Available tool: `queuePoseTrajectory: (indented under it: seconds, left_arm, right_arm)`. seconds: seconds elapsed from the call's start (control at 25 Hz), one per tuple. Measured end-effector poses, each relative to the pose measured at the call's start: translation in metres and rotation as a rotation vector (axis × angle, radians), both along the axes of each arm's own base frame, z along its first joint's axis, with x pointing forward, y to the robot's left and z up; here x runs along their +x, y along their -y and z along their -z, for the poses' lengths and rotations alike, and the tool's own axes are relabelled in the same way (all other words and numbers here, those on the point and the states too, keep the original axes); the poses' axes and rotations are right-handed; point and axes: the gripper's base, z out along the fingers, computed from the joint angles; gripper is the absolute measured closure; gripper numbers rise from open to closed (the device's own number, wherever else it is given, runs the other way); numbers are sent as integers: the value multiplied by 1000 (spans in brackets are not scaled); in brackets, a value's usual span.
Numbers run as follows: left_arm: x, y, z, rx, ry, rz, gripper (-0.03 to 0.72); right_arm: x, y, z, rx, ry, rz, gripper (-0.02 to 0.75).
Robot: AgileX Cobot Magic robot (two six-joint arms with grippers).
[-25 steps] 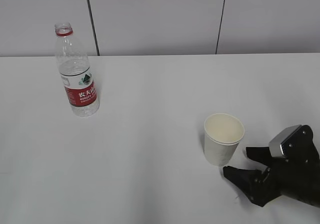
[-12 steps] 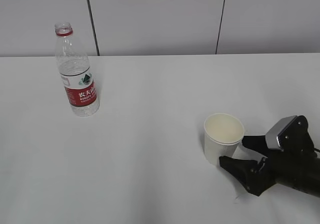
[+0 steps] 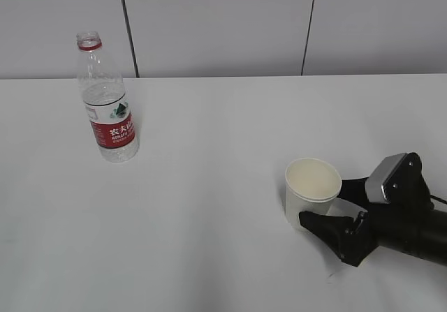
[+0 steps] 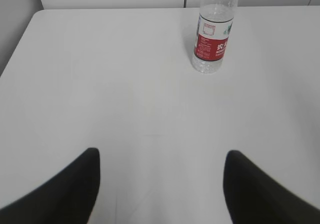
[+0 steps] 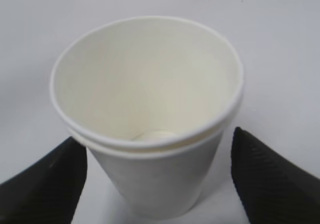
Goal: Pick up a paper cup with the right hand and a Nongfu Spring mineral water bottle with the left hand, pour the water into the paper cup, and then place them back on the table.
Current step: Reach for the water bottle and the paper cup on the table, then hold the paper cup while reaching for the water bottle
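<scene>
- Standing upright on the white surface [image 3: 223,207], we see the paper cup [image 3: 311,193] between the right gripper [image 3: 334,211]'s wide-open fingers.
- We see the water bottle [image 3: 106,102] upright, well apart at far left.
- Left gripper [image 4: 160,184] open, holding nothing.

The right gripper [image 3: 328,211] is showing matte black, wedge-shaped fingers [image 3: 328,229] that taper toward the tips, their faces looking smooth and blurred in the right wrist view. A silver-grey block with rounded corners is sitting on top of the black wrist body behind them. The left gripper [image 4: 160,184] is appearing only as two smooth, dark, rounded fingertips.
</scene>
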Motion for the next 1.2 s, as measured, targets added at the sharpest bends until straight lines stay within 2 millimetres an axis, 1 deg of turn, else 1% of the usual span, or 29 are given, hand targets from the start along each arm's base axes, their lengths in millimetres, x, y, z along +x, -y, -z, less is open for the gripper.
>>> queuePoseTrajectory:
  seconds: [0.12, 0.28, 0.4, 0.8, 0.92, 1.08, 1.2]
  left_arm:
    - [0, 0, 0, 0, 0, 0, 223]
    - [0, 0, 0, 0, 0, 0, 223]
    - [0, 0, 0, 0, 0, 0, 223]
    - [0, 0, 0, 0, 0, 0, 223]
    - [0, 0, 0, 0, 0, 0, 223]
    - [0, 0, 0, 0, 0, 0, 223]
    - [0, 0, 0, 0, 0, 0, 223]
  right_arm:
    - [4, -5, 0, 0, 12, -25, 66]
    - [7, -12, 6, 2, 0, -44, 66]
    - [11, -12, 9, 4, 0, -34, 68]
    - [25, -12, 5, 38, 12, -13, 83]
    - [26, -12, 5, 39, 15, -17, 113]
    - [25, -13, 8, 41, 4, -24, 184]
    - [25, -13, 9, 42, 5, -34, 206]
